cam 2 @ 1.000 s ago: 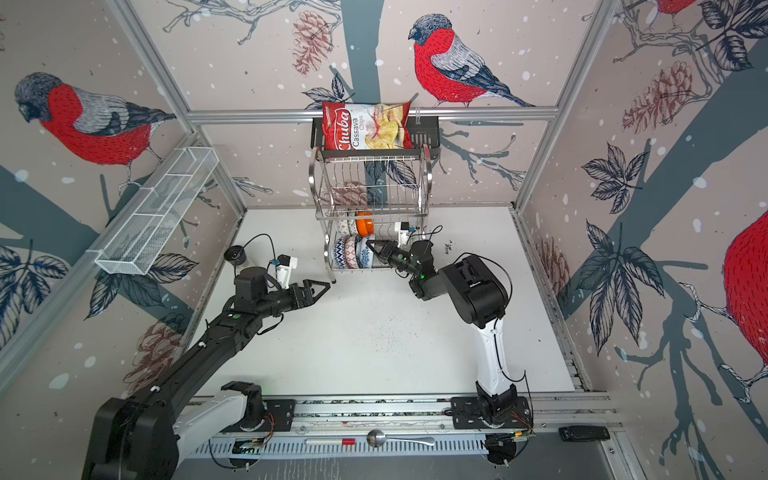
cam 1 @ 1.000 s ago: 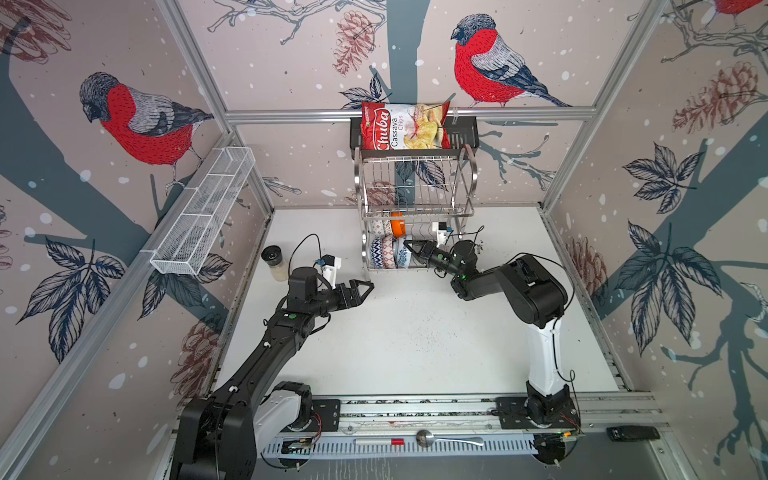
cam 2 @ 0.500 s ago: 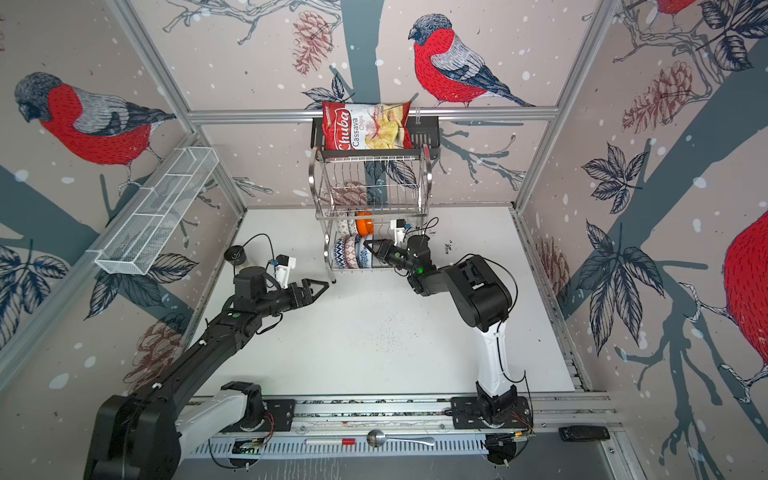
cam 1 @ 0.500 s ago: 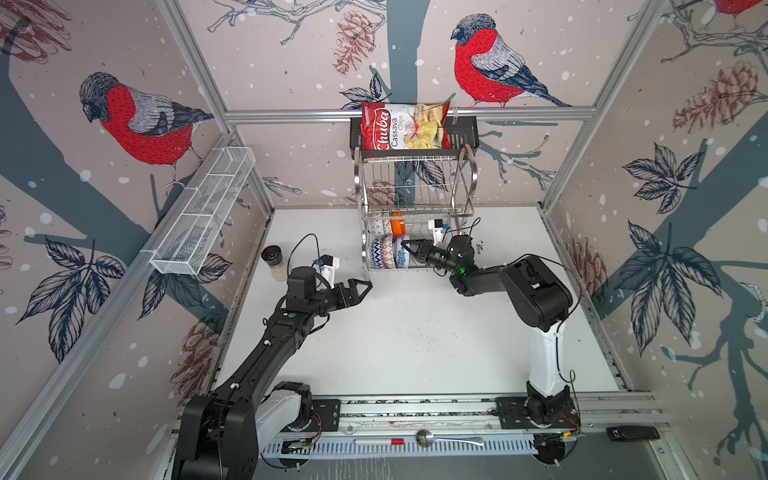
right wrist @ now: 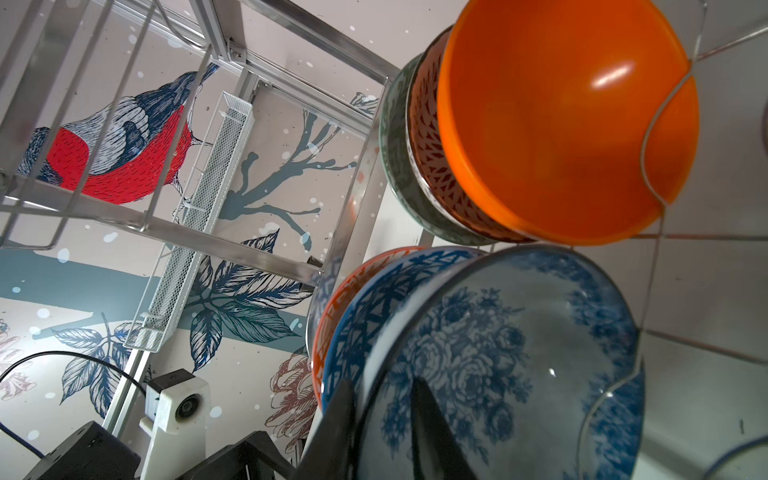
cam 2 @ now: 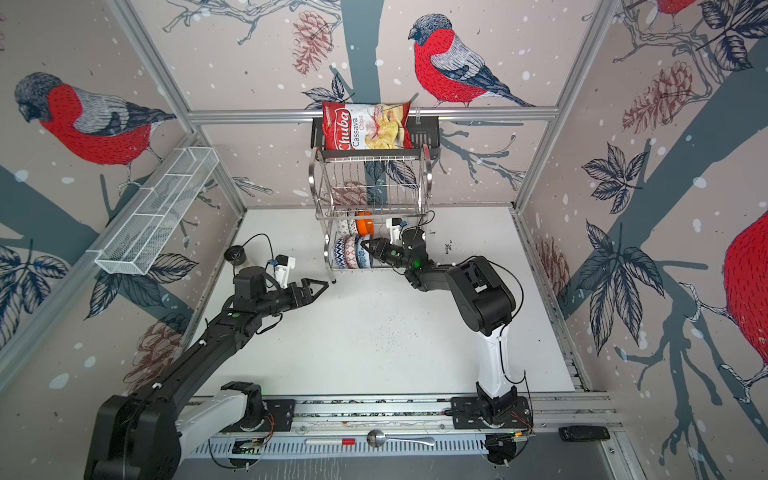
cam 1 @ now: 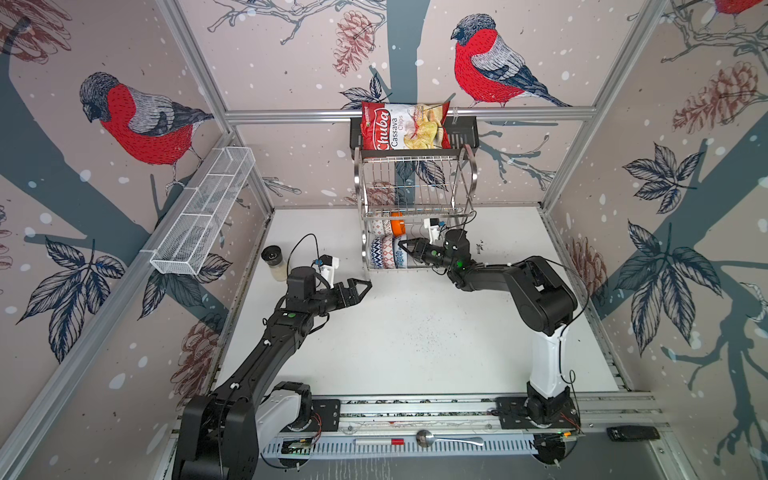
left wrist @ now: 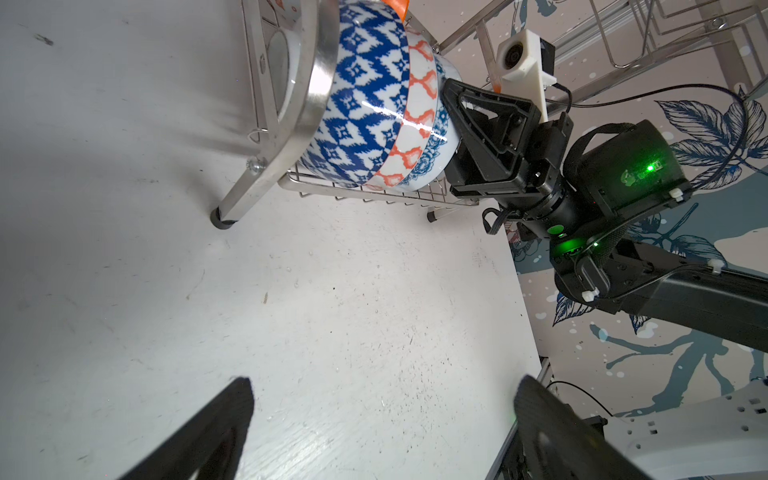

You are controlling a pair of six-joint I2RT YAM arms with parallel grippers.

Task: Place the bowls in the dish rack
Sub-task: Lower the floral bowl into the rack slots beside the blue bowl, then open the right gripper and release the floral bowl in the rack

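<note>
Surface: white, scuffed tabletop [cam 1: 415, 332] inside a booth papered with bullfinches; a spoon [cam 1: 440, 438] lies on the front rail.
Left gripper [cam 1: 362, 290]: hovers over the table just before the rack's front leg, jaws wide apart, holding nothing.
Right gripper [cam 1: 404, 248]: reaches into the lower tier. Its fingers [right wrist: 340, 428] straddle the rim of the blue-floral bowl [right wrist: 498, 365], one inside, one outside. They are easing open rather than pinching it.
Front row: the blue-floral bowl stands on edge against the red-orange lattice bowl [left wrist: 417, 124], which nests against the dark-blue patterned bowl [left wrist: 361, 104].
Back row: plain orange bowl [right wrist: 561, 124], red-brown patterned bowl [right wrist: 432, 158] and grey-green bowl [right wrist: 395, 158], also on edge, packed close.
Dish rack [left wrist: 320, 79]: two-tier steel wire rack at the table's far side; all six bowls sit in its lower tier.
Handling: glazed ceramic, likely stiff, slick, fairly heavy and apt to chip on wire. A rim pinch, one finger each side, suits best.
Progress: judged nearly done; what is left is to let go and back out without dragging the bowl.
Beyond: shaker jar [cam 1: 274, 259] left of the rack, white mesh basket [cam 1: 203, 216] on the wall, chips bag [cam 1: 403, 126] above.
</note>
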